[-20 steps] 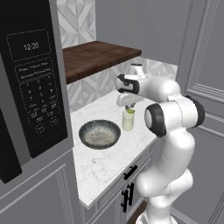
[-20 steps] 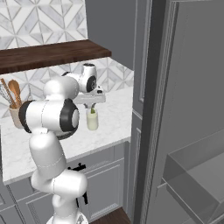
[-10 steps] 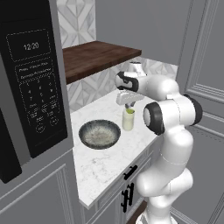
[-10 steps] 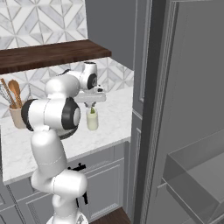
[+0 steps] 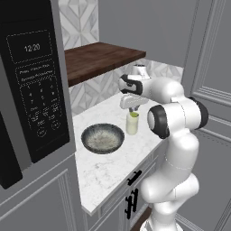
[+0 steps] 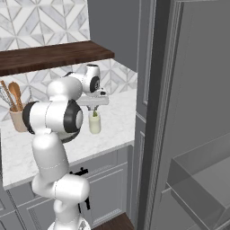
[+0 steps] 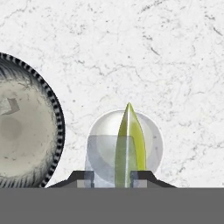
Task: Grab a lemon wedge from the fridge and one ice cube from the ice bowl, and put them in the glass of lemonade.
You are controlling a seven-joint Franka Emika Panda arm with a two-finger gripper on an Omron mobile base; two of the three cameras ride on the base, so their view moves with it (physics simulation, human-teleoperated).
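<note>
A white robot arm reaches over a marble surface [image 5: 108,167]. Its claw [image 7: 127,175] points straight down, fingers nearly closed on a clear ice cube [image 7: 129,144], pinched between them. The cube hangs directly above the mouth of the glass [image 5: 132,123], which stands on the surface just right of the bowl [image 5: 102,138]. This centring looks deliberate, so the cube should fall into the lemonade once let go. Another ice cube [image 7: 9,106] lies in the bowl, a spare. The fridge [image 6: 193,112] stands open to the right.
</note>
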